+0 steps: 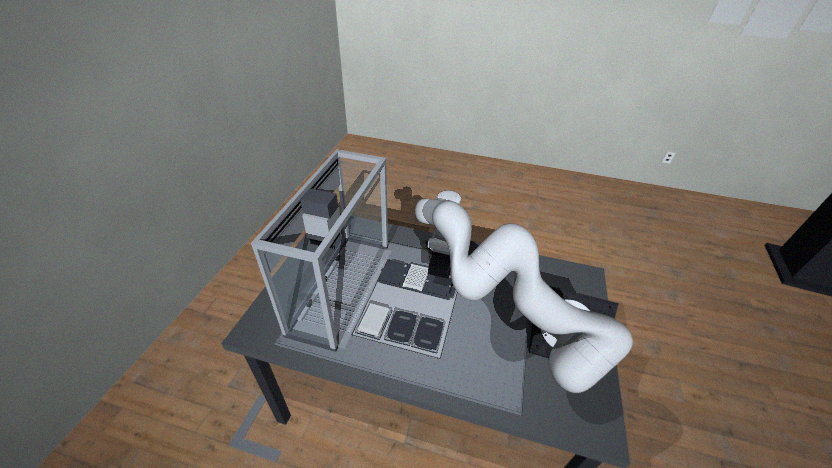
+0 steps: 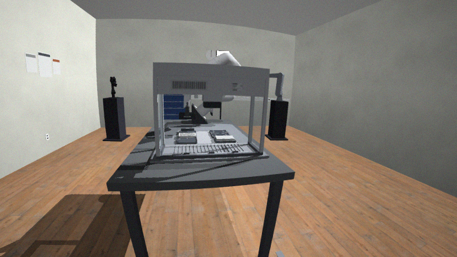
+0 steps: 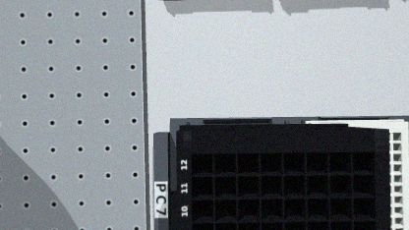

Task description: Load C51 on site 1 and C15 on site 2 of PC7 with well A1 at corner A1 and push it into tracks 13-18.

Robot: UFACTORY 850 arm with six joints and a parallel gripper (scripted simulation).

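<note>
My gripper (image 1: 439, 254) is shut on C51, the black deep-well block (image 3: 282, 182), which fills the lower part of the wrist view. I hold it over the handle end of carrier PC7 (image 1: 427, 280); the carrier's label (image 3: 160, 199) shows just left of the block. I cannot tell whether the block touches the carrier. C15, a white 96-well plate (image 1: 415, 276), lies on the carrier beside the block, and its edge shows in the wrist view (image 3: 398, 167). C16, a white plate (image 1: 373, 318), sits in the nest nearest the rails. The fingertips are hidden.
The two other nests (image 1: 414, 330) are dark and empty. The framed instrument (image 1: 322, 250) with its loading rails (image 2: 207, 148) stands left of the apron. A perforated board (image 3: 74, 98) lies beside the carrier. My arm (image 1: 523, 291) spans the right of the table.
</note>
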